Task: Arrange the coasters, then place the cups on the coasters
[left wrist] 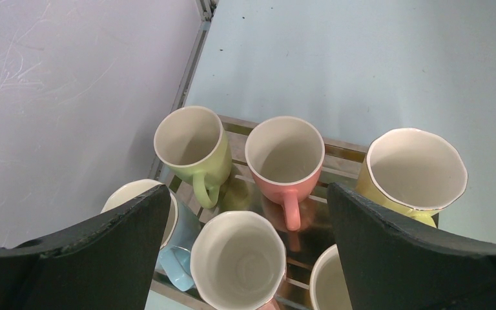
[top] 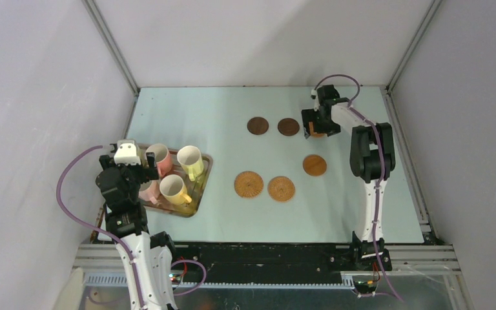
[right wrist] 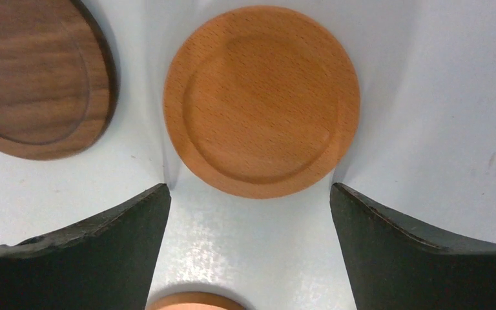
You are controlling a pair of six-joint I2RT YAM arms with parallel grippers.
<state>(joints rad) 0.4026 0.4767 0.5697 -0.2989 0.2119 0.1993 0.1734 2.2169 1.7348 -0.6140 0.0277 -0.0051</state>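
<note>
Metal tray (left wrist: 345,154) holding six cups (left wrist: 284,152) (all upright), left pincer (left wrist: 248,188) wide above, right pincer (right wrist: 250,187) wide over orange coaster (right wrist: 261,100)

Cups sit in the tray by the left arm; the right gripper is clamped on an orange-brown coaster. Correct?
Only the grip is wrong. The right gripper is open: the right wrist view shows the orange-brown coaster lying flat on the table, clear of both fingers. The cups are in the tray.
</note>
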